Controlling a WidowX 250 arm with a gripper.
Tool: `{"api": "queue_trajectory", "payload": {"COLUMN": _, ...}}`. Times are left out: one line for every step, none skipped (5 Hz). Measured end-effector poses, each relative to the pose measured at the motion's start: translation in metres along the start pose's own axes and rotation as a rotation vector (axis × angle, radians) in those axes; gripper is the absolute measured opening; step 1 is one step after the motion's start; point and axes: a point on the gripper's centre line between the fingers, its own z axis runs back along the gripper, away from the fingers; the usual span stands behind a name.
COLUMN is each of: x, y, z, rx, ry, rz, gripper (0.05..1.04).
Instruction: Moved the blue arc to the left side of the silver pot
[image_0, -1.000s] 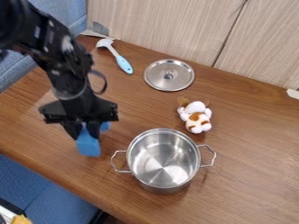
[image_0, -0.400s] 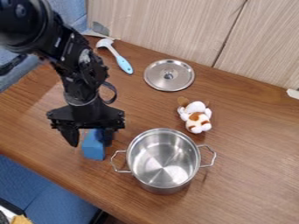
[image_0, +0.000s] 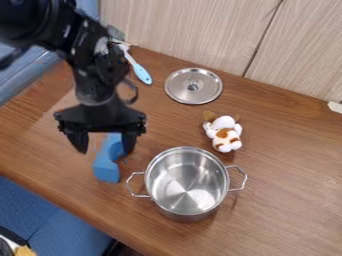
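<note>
Smooth wood grain with a soft sheen covers the brown wooden worktop (image_0: 287, 200). Near its front edge, the round, two-handled silver pot (image_0: 187, 185) is glossy metal; the arched blue block (image_0: 107, 162) looks smooth and matt. The round silver lid (image_0: 179, 92), near the back edge, is shiny metal. The small white-and-brown stuffed toy (image_0: 224, 132) looks like soft cloth.

The blue arc (image_0: 107, 166) lies on the table (image_0: 287, 200) at the left of the silver pot (image_0: 186, 209), its near end just beside one handle (image_0: 134, 184), its inner curve facing right. The pot stands upright, shiny, uncovered, with two wire handles.
</note>
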Motion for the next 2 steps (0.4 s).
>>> {"api": "queue_trajectory", "payload": {"x": 0.0136, "y": -0.0041, "z": 0.0360, "rx": -0.036, "ry": -0.065, "rz": 0.019, "gripper": 1.000}}
{"api": "queue_trajectory", "payload": {"x": 0.0137, "y": -0.0040, "z": 0.0369, "rx": -0.036, "ry": -0.065, "rz": 0.019, "gripper": 1.000}}
